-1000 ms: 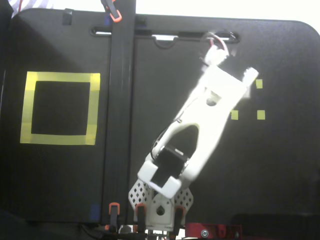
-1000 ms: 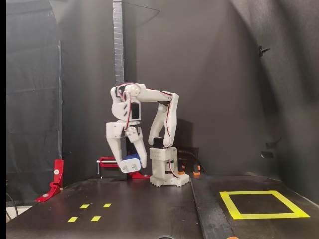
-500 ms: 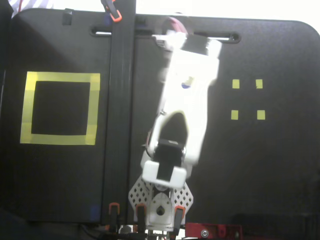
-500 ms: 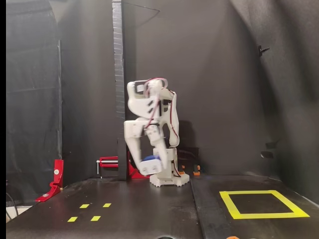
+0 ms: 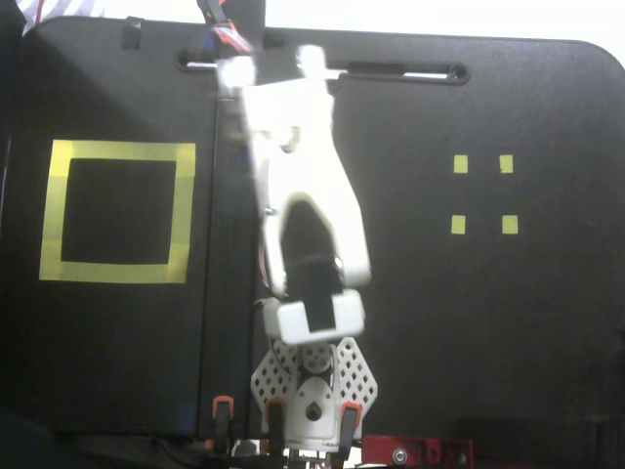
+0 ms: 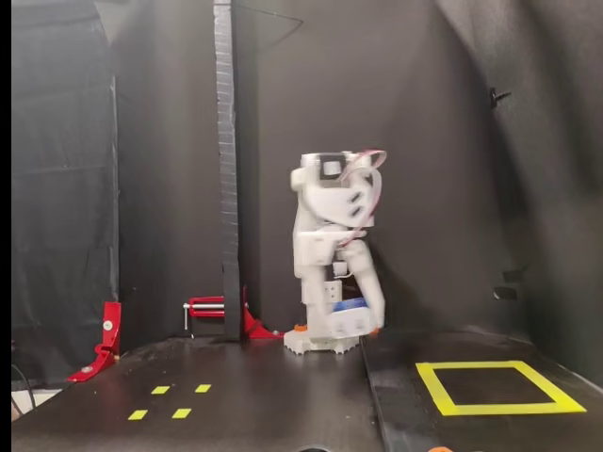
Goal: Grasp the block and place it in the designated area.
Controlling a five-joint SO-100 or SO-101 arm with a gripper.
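The white arm (image 5: 298, 195) reaches out from its base at the middle of the table and is blurred by motion. Its far end, with the gripper (image 5: 275, 66), reaches the back of the table near a slot. The jaws stand partly open. The designated area (image 5: 117, 211) is a yellow tape square with a black centre, to the left of the arm; it also shows in the other fixed view (image 6: 497, 387) and nothing lies in it. No block shows on the table. A small blue patch (image 6: 347, 305) sits low on the arm; I cannot tell whether it is the block.
Four tiny yellow tape squares (image 5: 483, 193) lie to the right of the arm. A long slot (image 5: 400, 71) runs along the back of the table. Red clamps (image 6: 105, 337) and a black post (image 6: 226, 169) stand beside the base. Black cloth walls surround the table.
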